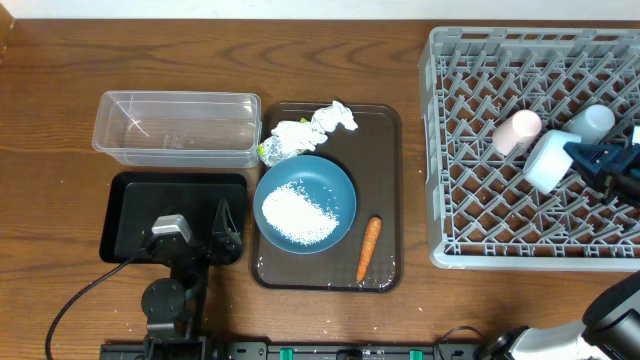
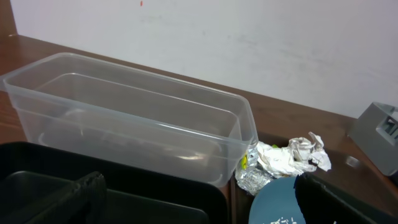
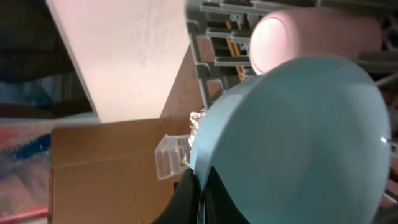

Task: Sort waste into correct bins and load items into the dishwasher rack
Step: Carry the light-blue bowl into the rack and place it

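Note:
My right gripper (image 1: 580,157) is shut on the rim of the small pale-blue bowl (image 1: 546,161) and holds it tilted over the grey dishwasher rack (image 1: 470,150). In the right wrist view the fingers (image 3: 202,186) pinch the bowl's edge (image 3: 298,137). The pinkish-white cup (image 1: 516,131) and the pale-blue cup (image 1: 591,122) lie in the rack. My left gripper (image 1: 215,228) is open and empty over the black bin (image 1: 130,200). The clear tub (image 1: 175,128) is empty. The dark-blue bowl (image 1: 305,203) holds rice (image 1: 298,215). The carrot (image 1: 368,248) and wrappers (image 1: 312,128) lie beside it.
The bowl, carrot and wrappers sit on a flat brown tray (image 1: 385,130) between the bins and the rack. The left wrist view shows the tub (image 2: 124,118), wrappers (image 2: 292,155) and a rack corner (image 2: 379,130). A cable (image 1: 75,295) trails at the front left.

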Action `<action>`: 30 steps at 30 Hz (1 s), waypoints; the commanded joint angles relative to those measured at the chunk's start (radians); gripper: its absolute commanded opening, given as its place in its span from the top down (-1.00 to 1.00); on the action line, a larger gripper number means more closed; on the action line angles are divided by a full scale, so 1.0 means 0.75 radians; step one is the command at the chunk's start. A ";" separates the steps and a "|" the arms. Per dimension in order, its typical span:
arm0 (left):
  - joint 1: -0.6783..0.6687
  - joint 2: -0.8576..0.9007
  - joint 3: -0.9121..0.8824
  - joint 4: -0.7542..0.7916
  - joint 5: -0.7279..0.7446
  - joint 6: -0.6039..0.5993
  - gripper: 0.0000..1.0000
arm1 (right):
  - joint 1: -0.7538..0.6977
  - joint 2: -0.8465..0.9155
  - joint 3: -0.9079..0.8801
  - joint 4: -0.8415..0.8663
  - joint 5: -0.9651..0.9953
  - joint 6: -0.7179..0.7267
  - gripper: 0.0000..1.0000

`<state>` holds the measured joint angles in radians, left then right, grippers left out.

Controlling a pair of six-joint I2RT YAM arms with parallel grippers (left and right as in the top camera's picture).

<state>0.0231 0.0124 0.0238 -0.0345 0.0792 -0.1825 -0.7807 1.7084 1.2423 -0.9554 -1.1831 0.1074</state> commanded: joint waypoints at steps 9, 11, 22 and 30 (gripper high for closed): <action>-0.006 0.000 -0.026 -0.037 0.014 0.014 -0.98 | -0.028 -0.113 0.062 -0.086 0.630 0.297 0.71; -0.006 0.000 -0.026 -0.038 0.014 0.014 -0.98 | -0.025 -0.152 0.107 -0.127 0.742 0.321 0.32; -0.006 0.000 -0.026 -0.037 0.014 0.014 -0.97 | 0.079 -0.379 0.387 -0.350 0.858 0.375 -0.57; -0.006 0.000 -0.026 -0.038 0.014 0.014 -0.97 | 0.561 -0.534 0.438 -0.339 1.018 0.362 -0.52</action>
<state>0.0231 0.0124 0.0238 -0.0341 0.0792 -0.1825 -0.4763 1.3293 1.5570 -1.2106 -0.5022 0.3756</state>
